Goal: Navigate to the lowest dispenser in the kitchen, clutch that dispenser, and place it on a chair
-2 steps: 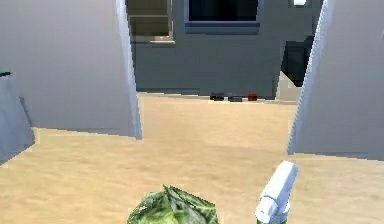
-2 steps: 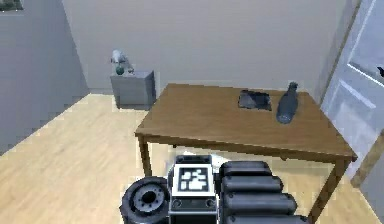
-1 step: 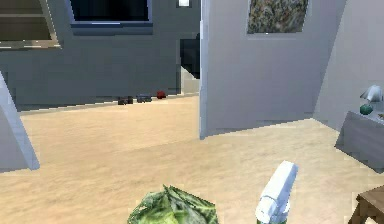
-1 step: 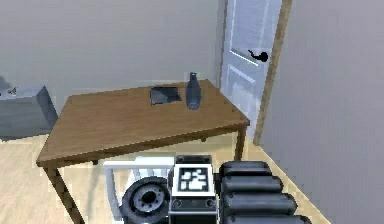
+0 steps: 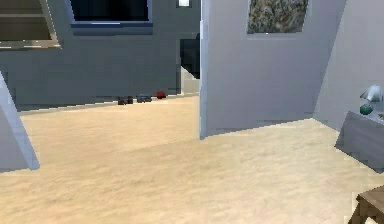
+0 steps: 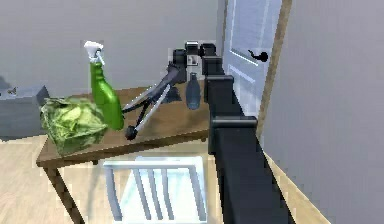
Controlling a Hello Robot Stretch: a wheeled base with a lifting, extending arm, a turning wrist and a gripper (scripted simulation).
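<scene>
- On the brown worktop, toward its left end: a green spray dispenser with a white trigger head, upright.
- Just left of the dispenser, also on the worktop: a leafy green lettuce-like head.
- Rising from the arm side view's bottom edge: the dark arm, reaching out above the worktop's right part.
- At the arm's far end: the end effector, thin fingers slanting down and left toward the dispenser's base.
- Impossible to tell any contact with the dispenser, or any grip on anything, with the dispenser standing on the surface right at the fingertips.
- On the worktop's near side: a white slat-backed chair.
- Behind the arm: a white panelled door with a dark handle.
- At the arm side view's left edge: a grey boxy piece of furniture.
- In the forward view: pale wood floor, grey-blue walls, a framed picture high up, a dark screen farther back, a small red thing at the wall's foot.
- At the forward view's right edge: a grey cabinet with a lamp-like thing on top.
</scene>
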